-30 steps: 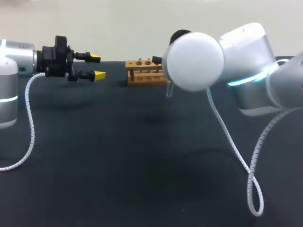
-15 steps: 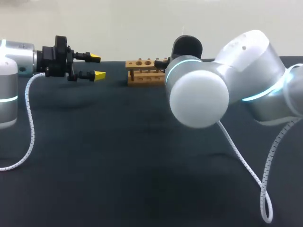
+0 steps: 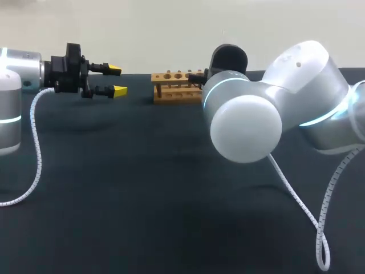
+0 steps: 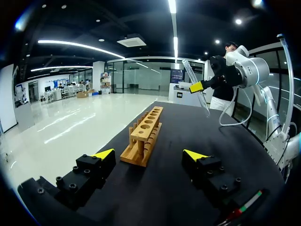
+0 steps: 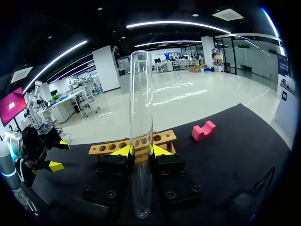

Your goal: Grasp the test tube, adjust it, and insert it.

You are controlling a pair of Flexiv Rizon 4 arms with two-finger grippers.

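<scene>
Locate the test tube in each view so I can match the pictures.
Head view: not visible; the right arm covers that spot.
Left wrist view: the test tube slants in the right end effector, beyond the far end of the wooden rack.
Right wrist view: test tube gripped upright in the right end effector.
Shared landmark: the wooden rack.

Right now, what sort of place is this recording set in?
Probably a robot lab workbench: a dark-covered table, a wooden rack on it, and a glass test tube held in the right gripper.
</scene>
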